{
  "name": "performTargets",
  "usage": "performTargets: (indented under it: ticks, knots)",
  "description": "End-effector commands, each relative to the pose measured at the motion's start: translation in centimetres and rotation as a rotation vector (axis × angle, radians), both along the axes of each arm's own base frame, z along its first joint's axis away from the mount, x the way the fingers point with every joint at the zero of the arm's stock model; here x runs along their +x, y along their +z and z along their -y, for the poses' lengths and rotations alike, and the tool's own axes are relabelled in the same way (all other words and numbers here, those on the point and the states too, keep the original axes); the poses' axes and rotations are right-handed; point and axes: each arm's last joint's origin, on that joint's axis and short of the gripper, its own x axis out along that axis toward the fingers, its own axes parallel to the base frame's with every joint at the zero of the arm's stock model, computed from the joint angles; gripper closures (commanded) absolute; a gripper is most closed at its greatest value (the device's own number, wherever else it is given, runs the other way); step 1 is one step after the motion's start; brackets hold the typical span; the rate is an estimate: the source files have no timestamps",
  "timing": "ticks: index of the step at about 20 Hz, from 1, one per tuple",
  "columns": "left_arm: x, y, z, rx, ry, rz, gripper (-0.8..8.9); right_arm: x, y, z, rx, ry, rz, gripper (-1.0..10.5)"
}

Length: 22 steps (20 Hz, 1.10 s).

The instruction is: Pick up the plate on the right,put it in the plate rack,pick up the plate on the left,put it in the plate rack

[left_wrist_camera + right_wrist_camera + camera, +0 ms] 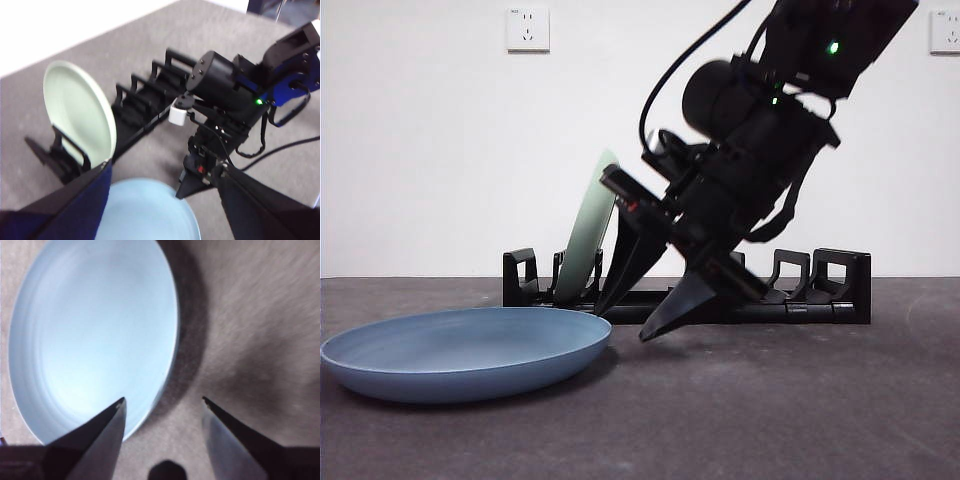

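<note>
A blue plate lies flat on the table, to the left in the front view. A pale green plate stands on edge in a slot near one end of the black plate rack. My right gripper is open and hangs low just in front of the rack, tilted toward the blue plate's right rim; one jaw is over that rim, the other over bare table. My left gripper is open and empty, high above the blue plate, and does not show in the front view.
The dark grey table runs back to a white wall with two sockets. The rack's other slots hold nothing. The right arm's black body and cable lean over the middle of the rack.
</note>
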Motion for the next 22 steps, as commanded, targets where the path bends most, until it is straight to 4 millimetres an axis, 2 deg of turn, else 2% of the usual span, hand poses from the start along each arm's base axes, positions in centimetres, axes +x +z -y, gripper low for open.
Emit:
performTargets:
  ticks: [1,7,8,10,12,15,17,20,22]
  knots:
    - [-0.2,-0.2,0.0,0.025,-0.004,-0.015,4.68,0.0,-0.8,-0.7,0.021,-0.005,-0.017,7.5]
    - [-0.3,-0.5,-0.1,0.041,-0.005,-0.042,4.68,-0.1,-2.7,-1.6,0.022,-0.017,-0.08,7.6]
    - [-0.3,-0.6,-0.1,0.043,-0.006,-0.046,4.68,-0.2,-2.9,-1.8,0.017,-0.017,-0.086,8.0]
    - [-0.4,-0.6,0.0,0.049,-0.011,-0.056,4.68,-0.4,-2.9,-2.1,0.012,-0.011,-0.086,9.4]
    - [-0.5,-0.7,0.0,0.054,-0.018,-0.061,4.68,-0.6,-2.5,-2.1,0.015,-0.016,-0.091,9.6]
    - [-0.6,-0.8,0.2,0.068,-0.035,-0.056,4.68,-1.1,-1.0,-1.6,0.007,-0.017,-0.097,9.6]
    - [-0.9,-0.9,0.5,0.107,-0.082,-0.036,4.68,-1.7,1.0,-0.9,-0.011,-0.019,-0.073,9.6]
    - [-1.6,-1.1,1.6,0.169,-0.187,0.001,4.68,-2.7,4.3,1.1,-0.129,-0.092,0.021,9.6]
    - [-2.1,-1.5,2.8,0.237,-0.263,0.028,4.68,-3.2,6.4,3.2,-0.182,-0.145,0.06,9.6]
